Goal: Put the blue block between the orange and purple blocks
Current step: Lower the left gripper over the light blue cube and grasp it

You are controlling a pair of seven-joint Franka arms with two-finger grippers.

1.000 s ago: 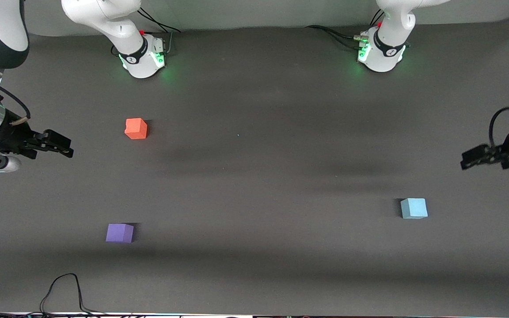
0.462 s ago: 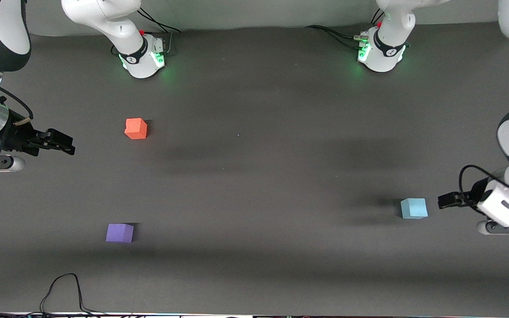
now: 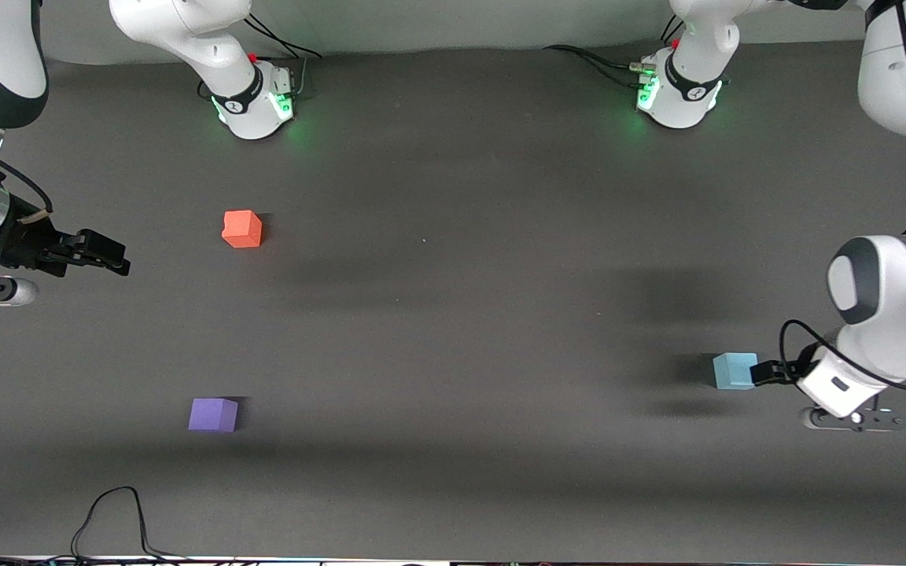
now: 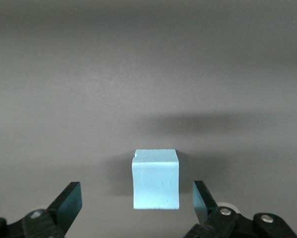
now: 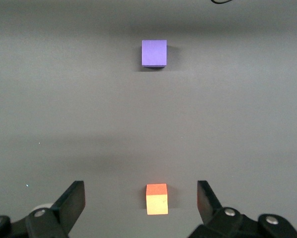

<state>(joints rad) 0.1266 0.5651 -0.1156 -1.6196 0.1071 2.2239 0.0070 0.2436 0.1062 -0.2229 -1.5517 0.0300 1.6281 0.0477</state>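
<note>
The pale blue block (image 3: 734,371) sits on the table near the left arm's end. My left gripper (image 3: 766,373) is well above it and open. In the left wrist view the blue block (image 4: 156,179) lies partly between the spread fingers (image 4: 69,201), with gaps on both sides. The orange block (image 3: 241,229) and the purple block (image 3: 212,414) sit apart near the right arm's end, the purple one nearer the front camera. My right gripper (image 3: 104,259) is open and empty in the air beside the orange block (image 5: 157,198); its wrist view also shows the purple block (image 5: 154,53).
The dark grey table mat (image 3: 453,330) is bare between the blue block and the other two blocks. A black cable (image 3: 111,515) loops at the mat's front edge near the right arm's end. The arm bases (image 3: 252,98) stand along the back.
My left gripper has come down and moved in to the blue block, from above the table's end to some way above it. The right gripper has barely moved. The blocks have not moved.
</note>
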